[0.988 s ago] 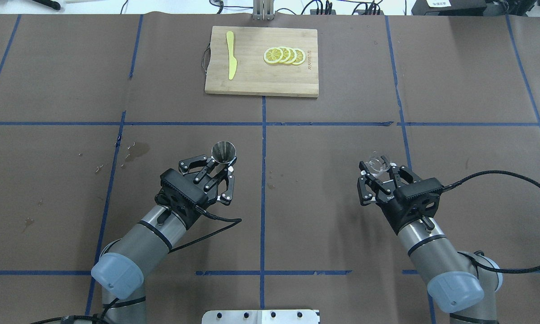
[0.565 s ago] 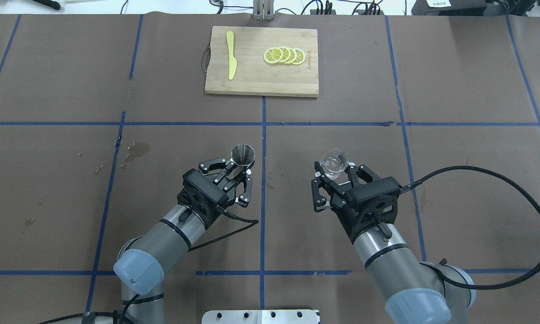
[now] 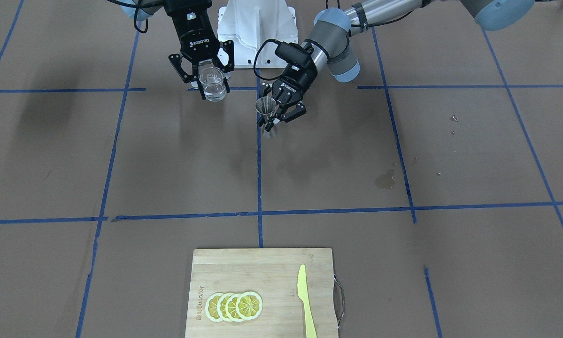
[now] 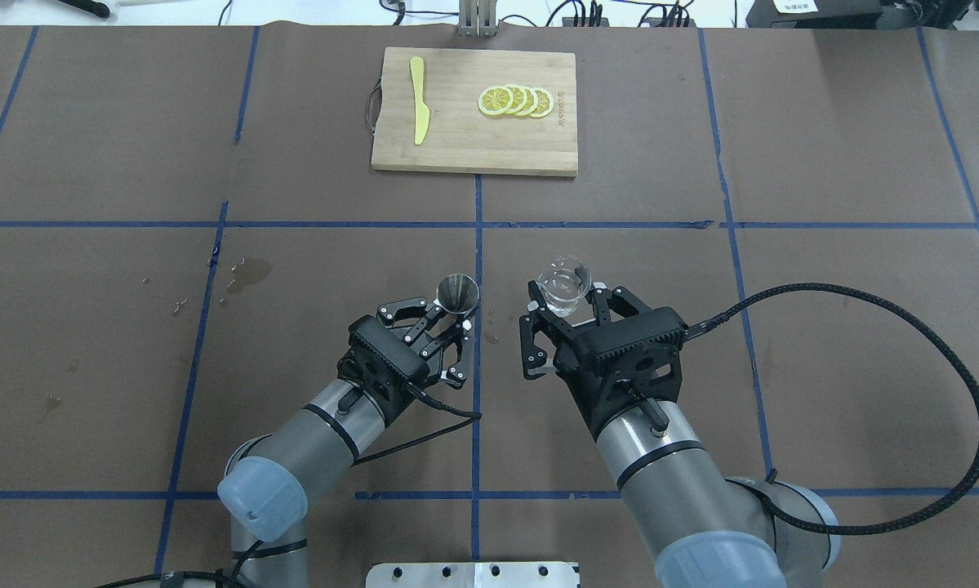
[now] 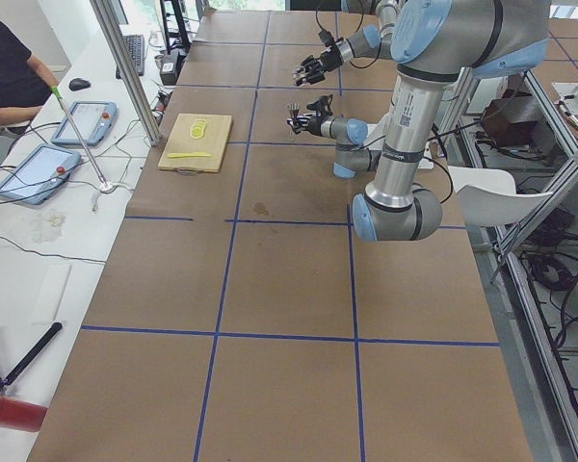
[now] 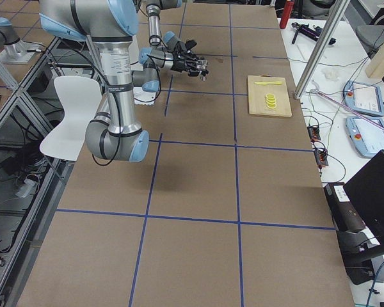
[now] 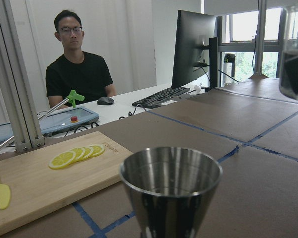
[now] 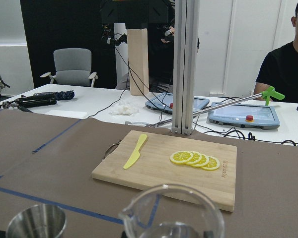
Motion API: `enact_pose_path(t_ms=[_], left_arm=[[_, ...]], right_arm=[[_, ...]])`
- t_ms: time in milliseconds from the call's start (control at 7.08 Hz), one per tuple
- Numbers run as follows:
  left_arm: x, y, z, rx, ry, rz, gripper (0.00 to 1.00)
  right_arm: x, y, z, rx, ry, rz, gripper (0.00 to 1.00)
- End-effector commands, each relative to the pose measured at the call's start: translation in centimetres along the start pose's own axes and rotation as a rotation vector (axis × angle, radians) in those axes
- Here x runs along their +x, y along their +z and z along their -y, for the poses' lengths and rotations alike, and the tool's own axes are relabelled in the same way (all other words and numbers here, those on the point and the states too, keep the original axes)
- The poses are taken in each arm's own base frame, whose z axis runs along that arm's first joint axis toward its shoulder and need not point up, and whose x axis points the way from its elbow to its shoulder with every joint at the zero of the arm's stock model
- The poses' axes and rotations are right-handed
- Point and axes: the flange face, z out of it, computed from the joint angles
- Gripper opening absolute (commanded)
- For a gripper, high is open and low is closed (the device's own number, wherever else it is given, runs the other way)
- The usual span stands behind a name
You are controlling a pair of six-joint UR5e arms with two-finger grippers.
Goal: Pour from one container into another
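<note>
My right gripper [image 4: 567,322] is shut on the clear glass cup [image 4: 563,286], held upright above the table with liquid in it [image 3: 213,84]. Just left of it, my left gripper [image 4: 454,325] is shut on the grey steel jigger [image 4: 458,293], also upright and lifted [image 3: 266,110]. The two vessels hang side by side near the table's centre line, a small gap apart. In the left wrist view the jigger's open mouth [image 7: 171,171] fills the foreground and the cup [image 7: 294,49] shows at the right edge. The right wrist view shows the cup's rim [image 8: 174,208] and the jigger [image 8: 37,223] at lower left.
A wooden cutting board [image 4: 474,110] lies at the far middle with several lemon slices [image 4: 515,101] and a yellow knife [image 4: 418,110]. Wet stains [image 4: 244,273] mark the brown paper left of the grippers. An operator [image 7: 77,69] sits beyond the table's far edge.
Both arms have moved toward the centre line, carrying their vessels. The cup travelled far to the left, the jigger a shorter way to the right, so the two now hang close together.
</note>
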Motion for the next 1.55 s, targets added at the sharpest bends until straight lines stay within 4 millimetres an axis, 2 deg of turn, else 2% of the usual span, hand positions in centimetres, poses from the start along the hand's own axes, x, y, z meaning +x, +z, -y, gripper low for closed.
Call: enact_pose_path(t_ms=[0,141,282,423,847,988,1411], left_arm=[[0.4,-0.3,-0.8,-0.014,0.001,-0.032,0.0],[0.5,0.0,-1.7,-0.03,0.015,-0.031,0.0],[0.8,-0.1,-1.6,-0.026,0.011,-0.034,0.0],[0.9,-0.1,-1.7,-0.028,0.011,-0.035,0.0],[1.9,1.0,-1.7,-0.013,-0.007,-0.038,0.0],[2.4,1.4,-1.7,-0.011,-0.01,-0.038,0.0],[3.3,1.5,-1.7,-0.009,-0.015,-0.045,0.0]], right_arm=[[-1.3,-0.3,1.2,-0.004,-0.036,0.021,0.05],[-2.0,-0.3,1.8,0.006,-0.026,0.023,0.05],[-2.5,0.0,1.7,0.001,-0.058,-0.001,0.05],[-3.8,0.2,2.6,0.0,-0.088,-0.027,0.05],[-4.3,0.7,2.4,-0.017,-0.17,-0.081,0.05],[-5.2,0.6,3.5,-0.021,-0.183,-0.089,0.05],[-5.3,0.7,3.1,-0.04,-0.242,-0.12,0.06]])
